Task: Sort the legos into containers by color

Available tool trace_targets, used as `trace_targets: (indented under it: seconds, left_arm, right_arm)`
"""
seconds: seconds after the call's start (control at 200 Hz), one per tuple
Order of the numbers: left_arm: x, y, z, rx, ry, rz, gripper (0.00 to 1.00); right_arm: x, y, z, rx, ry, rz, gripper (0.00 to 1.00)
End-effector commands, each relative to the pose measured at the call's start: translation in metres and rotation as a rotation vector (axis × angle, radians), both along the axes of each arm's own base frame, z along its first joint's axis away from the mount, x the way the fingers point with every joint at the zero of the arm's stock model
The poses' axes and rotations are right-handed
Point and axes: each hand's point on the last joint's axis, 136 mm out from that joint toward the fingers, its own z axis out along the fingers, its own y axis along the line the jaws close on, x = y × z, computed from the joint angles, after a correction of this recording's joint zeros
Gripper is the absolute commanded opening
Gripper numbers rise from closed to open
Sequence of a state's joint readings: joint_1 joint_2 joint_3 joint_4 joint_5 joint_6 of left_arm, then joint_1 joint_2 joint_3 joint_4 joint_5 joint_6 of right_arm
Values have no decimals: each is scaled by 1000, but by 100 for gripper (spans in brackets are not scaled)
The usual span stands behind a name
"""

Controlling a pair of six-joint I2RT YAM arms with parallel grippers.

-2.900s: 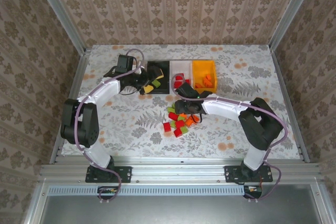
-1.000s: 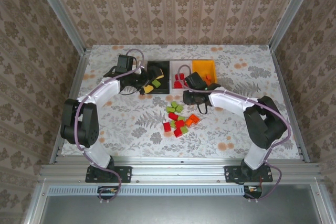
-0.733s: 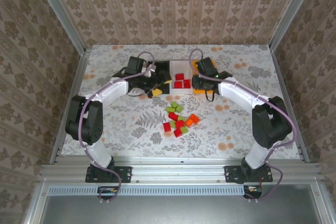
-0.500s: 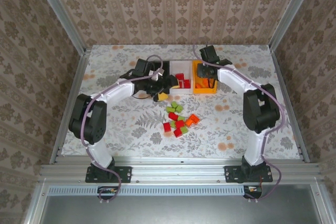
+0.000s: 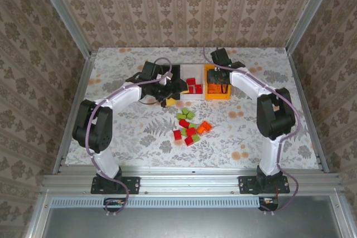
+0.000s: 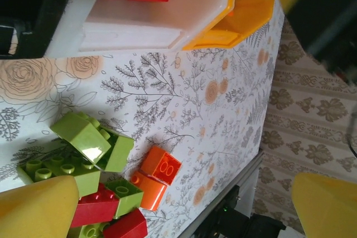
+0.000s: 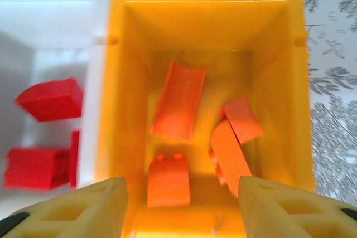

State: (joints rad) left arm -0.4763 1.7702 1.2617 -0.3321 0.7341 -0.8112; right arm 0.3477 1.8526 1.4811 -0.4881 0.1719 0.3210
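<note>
The right fingers (image 7: pixel 78 207) are about half open with nothing between them, poised over the orange-yellow bin (image 7: pixel 284 82), whose open top lies directly ahead of the two pads. Four orange legos (image 7: pixel 178 101) lie on the bin's floor: one long sloped piece ahead of the gap, one squat brick just ahead of the left-hand pad, and two overlapping pieces just ahead of the right-hand pad. Touching that bin on the side beyond the left-hand pad is the white bin (image 7: pixel 50 32), which holds red legos (image 7: pixel 50 100), at least three of them as seen from the right wrist. The left fingers (image 6: pixel 39 207) are held wide apart and carry nothing; they hang over the flowered surface (image 6: pixel 184 82) with the loose pile (image 5: pixel 189 124) mostly between the pads and closer to the left-hand one. In that pile, yellow-green legos (image 6: pixel 83 140) are heaped just ahead of that pad, two red bricks (image 6: pixel 97 210) sit right beside its tip, and two small orange bricks (image 6: pixel 160 166) touch each other a little further into the gap. Beyond the pile from these fingers stand the white bin's near wall and a corner of the orange-yellow bin, with the black bin (image 6: pixel 33 4) at the far left edge.
</note>
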Motion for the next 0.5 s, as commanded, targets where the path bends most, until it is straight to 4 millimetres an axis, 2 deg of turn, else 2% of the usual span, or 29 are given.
trace_targets:
  seconds: [0.0,0.085,0.18,0.195,0.24,0.335,0.43,0.495]
  left_arm:
    - [4,5,4,45,-40,-15,99]
    - [5,9,3,73,-51,-16,98]
    - [10,15,10,87,-78,4,98]
    - [17,25,11,87,-80,32,98]
    - [23,34,17,79,-91,62,98]
    - [37,57,27,69,-111,130,98]
    - [57,88,33,55,-121,229,98]
    - [68,109,37,29,-119,292,98]
  right_arm:
    - [-28,10,40,24,-100,15,55]
    - [-57,26,36,55,-99,59,50]
    - [-90,65,20,31,-66,188,47]
    - [-95,72,17,28,-61,207,47]
    - [-106,91,7,26,-39,263,45]
    - [-115,121,-16,19,6,324,40]
    - [-115,147,-35,21,44,369,39]
    - [-111,158,-49,-4,70,382,39]
